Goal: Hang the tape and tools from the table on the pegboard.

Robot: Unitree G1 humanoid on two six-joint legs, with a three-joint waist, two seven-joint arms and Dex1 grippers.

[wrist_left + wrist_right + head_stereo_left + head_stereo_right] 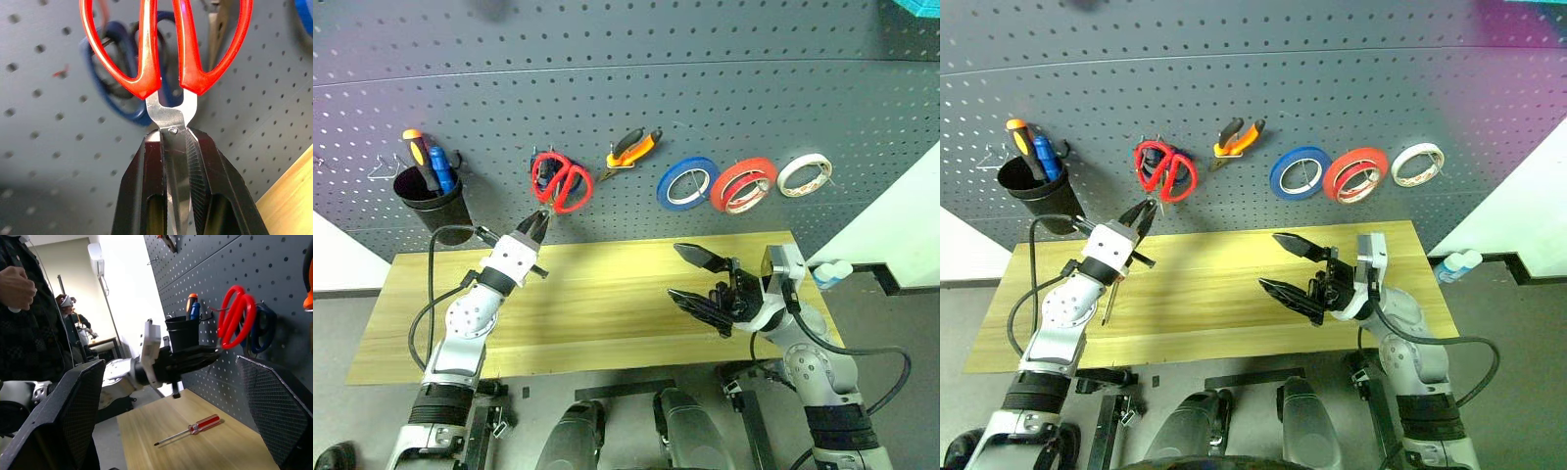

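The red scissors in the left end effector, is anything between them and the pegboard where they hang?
Yes. Blue-handled scissors already hang on the pegboard directly behind the red scissors, whose blades the left end effector grips.

scissors (pixel 166 73): glossy red plastic handles, bare metal blades | table (pixel 607 313): light wood planks | pegboard (pixel 705 108): matt grey

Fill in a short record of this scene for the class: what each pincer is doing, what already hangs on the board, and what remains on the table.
left pincer: shut on red-handled scissors, handles up at the pegboard
right pincer: open, holding nothing, over the table
on pegboard: pliers, three tape rolls, blue-handled scissors, cup with two screwdrivers
on table: red-handled screwdriver
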